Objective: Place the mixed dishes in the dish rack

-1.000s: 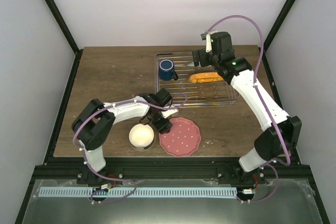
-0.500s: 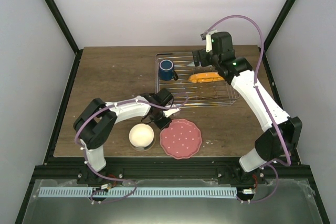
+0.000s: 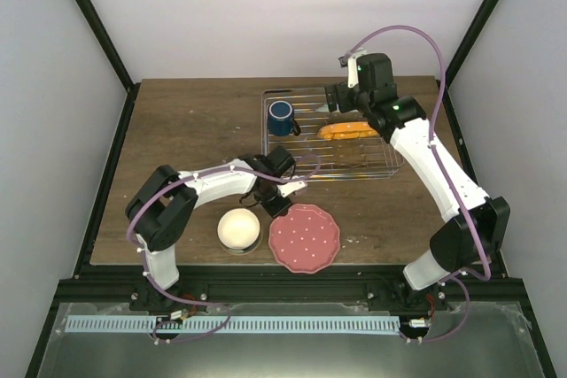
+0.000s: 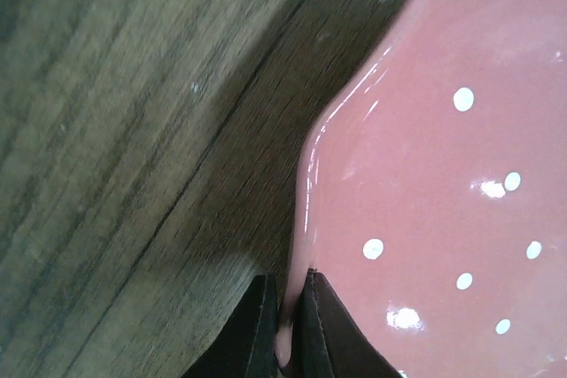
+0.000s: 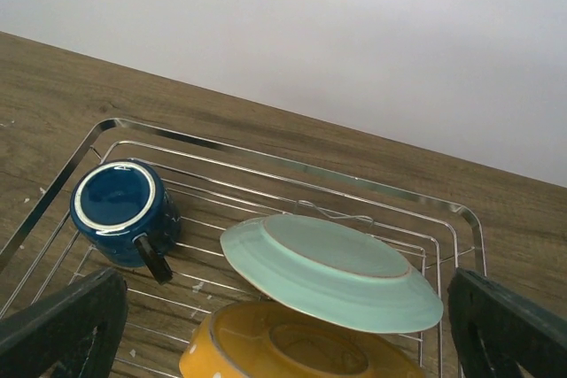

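Note:
The scalloped pink-red plate (image 3: pixel 304 238) with white dots lies near the table's front edge. My left gripper (image 3: pixel 274 204) is shut on its far-left rim. In the left wrist view, the two dark fingers (image 4: pixel 312 320) pinch the plate's (image 4: pixel 425 174) edge, at the gripper (image 4: pixel 288 288). The cream-white bowl (image 3: pixel 238 229) sits just left of the plate. The dish rack (image 3: pixel 376 168) holds the dark blue mug (image 3: pixel 282 117) and an orange-bottomed plate (image 3: pixel 347 130). My right gripper (image 3: pixel 340 100) hovers open over the rack. The right wrist view shows the gripper (image 5: pixel 283 307) open above a bottom-up mint-green bowl (image 5: pixel 332 272), the orange underside (image 5: pixel 292 347) and the mug (image 5: pixel 115 205).
The rack's chrome rim (image 5: pixel 292 161) runs along the back of the right wrist view. Bare wooden table (image 3: pixel 186 126) lies left of the rack. Black frame posts (image 3: pixel 97 33) edge the table.
My left gripper has shut on the pink plate's rim, and the plate has shifted slightly toward the front edge. The right arm has not moved.

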{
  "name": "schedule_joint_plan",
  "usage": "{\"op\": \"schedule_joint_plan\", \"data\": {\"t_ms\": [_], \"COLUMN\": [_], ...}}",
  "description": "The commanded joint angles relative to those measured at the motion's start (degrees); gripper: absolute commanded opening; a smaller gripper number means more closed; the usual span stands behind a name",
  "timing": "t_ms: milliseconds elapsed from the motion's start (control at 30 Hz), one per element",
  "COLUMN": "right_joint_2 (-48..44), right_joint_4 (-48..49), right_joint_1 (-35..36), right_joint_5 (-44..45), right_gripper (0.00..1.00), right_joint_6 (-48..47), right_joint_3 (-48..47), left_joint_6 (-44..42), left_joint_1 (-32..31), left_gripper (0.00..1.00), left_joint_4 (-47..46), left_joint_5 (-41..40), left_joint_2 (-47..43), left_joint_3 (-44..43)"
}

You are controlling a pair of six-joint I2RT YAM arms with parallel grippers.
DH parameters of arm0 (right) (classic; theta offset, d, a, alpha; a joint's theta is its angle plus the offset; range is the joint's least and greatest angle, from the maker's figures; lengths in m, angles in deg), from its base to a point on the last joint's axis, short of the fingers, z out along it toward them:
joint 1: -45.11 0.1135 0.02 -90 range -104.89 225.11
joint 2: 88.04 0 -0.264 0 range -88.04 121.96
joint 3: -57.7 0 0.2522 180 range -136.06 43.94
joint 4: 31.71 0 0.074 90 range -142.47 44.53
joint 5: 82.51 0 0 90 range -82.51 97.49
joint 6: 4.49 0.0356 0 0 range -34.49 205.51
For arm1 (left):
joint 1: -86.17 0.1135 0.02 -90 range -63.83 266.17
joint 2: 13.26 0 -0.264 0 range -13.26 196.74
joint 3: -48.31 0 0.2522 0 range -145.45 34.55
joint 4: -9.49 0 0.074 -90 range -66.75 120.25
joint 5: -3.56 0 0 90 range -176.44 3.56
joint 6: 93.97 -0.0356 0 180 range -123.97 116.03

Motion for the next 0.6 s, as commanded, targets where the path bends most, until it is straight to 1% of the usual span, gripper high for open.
{"op": "schedule_joint_plan", "data": {"t_ms": [0, 67, 100, 267, 433, 567], "right_joint_2": [-1.32, -1.88, -2.34, -5.99, -7.19, -8.33], "right_joint_4": [-1.39, -2.74, -3.45, -5.72, -6.77, -6.37], "right_joint_1": [-1.60, -3.34, -4.45, -9.15, -10.56, -10.61], "right_joint_5": [-1.83, -4.79, -7.63, -18.30, -26.44, -38.21], "right_gripper": [1.00, 1.00, 1.00, 1.00, 1.00, 1.00], "right_joint_6": [2.27, 4.10, 5.12, 7.28, 7.49, 6.67], "right_joint_3": [0.18, 0.36, 0.77, 5.13, 9.11, 13.55], "left_joint_6": [-2.11, -2.20, -2.40, -3.44, -4.00, -4.46], "left_joint_1": [-0.13, -0.02, 0.08, 0.80, 2.17, 3.61], "left_gripper": [0.00, 0.00, 0.00, 0.00, 0.00, 0.00], "left_joint_4": [1.41, 2.00, 2.57, 5.05, 6.25, 6.80], "left_joint_5": [-0.26, -0.15, -0.22, -0.63, -0.31, -0.07], "left_joint_2": [-3.03, -4.55, -5.39, -8.56, -11.42, -13.14], "left_joint_3": [-4.34, -5.87, -6.70, -9.25, -9.90, -10.29]}}
